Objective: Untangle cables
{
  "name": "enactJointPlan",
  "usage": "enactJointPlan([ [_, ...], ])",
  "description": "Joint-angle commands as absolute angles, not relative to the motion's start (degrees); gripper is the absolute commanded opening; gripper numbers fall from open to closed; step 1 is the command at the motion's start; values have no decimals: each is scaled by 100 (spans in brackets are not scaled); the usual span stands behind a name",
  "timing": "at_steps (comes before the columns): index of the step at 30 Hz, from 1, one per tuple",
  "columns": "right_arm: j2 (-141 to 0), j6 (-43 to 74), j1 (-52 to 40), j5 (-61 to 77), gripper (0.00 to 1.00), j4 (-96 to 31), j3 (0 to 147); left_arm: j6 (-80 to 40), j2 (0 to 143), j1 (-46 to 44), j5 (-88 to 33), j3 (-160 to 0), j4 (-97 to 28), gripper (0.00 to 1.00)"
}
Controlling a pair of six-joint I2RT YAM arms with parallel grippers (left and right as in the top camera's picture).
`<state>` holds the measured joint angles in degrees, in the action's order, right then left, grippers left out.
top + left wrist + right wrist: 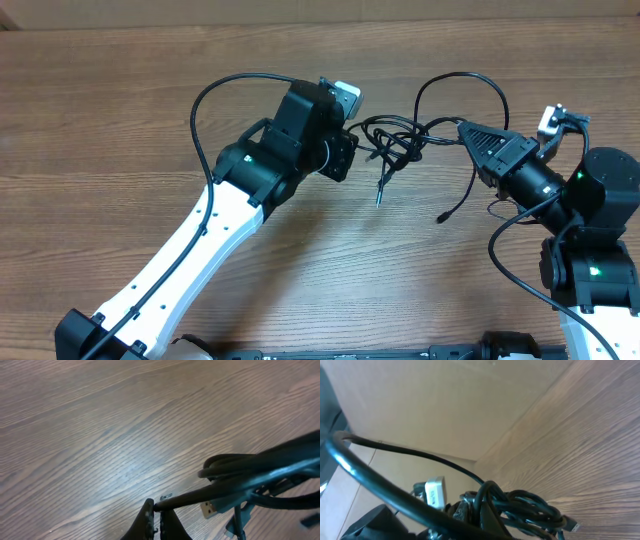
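The thin black cables (395,140) form one knotted bundle over the middle of the brown wood-grain worktop (110,110), strung between both arms. The left gripper (156,516) is clamped on one strand and the right gripper (463,128) is pinched on another. Pulling apart could cinch the knot tighter, or the silver USB plug (209,508) may snag a loop.
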<state>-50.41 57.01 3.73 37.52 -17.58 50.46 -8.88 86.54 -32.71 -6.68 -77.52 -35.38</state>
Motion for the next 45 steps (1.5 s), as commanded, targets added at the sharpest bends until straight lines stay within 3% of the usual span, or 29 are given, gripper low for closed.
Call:
enactJointPlan([
  [1,-4945,5719,460,3944,4,-1544,5109,-904,8549,-3030,-231,-7789,-3614,4],
  [21,-4952,5564,458,6058,4,-781,5109,-899,8549,-2659,-93,-7789,-2733,4],
  [30,-5026,5391,458,6239,4,-867,5107,-902,8549,-2661,-185,-7789,-2582,4],
  [35,-5295,5205,458,5850,18,-1614,5107,-897,8549,-2661,-292,-7789,-2676,4],
  [37,-5468,4897,458,5778,32,-2008,5107,-897,8549,-2659,-176,-7789,-2773,5],
  [40,-5743,4469,458,5697,47,-2436,5107,-897,8589,-2659,237,-7789,-2943,14],
  [42,-5909,4248,458,5636,52,-2585,5107,-899,8676,-2655,550,-7789,-3011,19],
  [45,-6088,4064,458,5509,60,-2676,5107,-875,8892,-2598,832,-7789,-3044,38],
])
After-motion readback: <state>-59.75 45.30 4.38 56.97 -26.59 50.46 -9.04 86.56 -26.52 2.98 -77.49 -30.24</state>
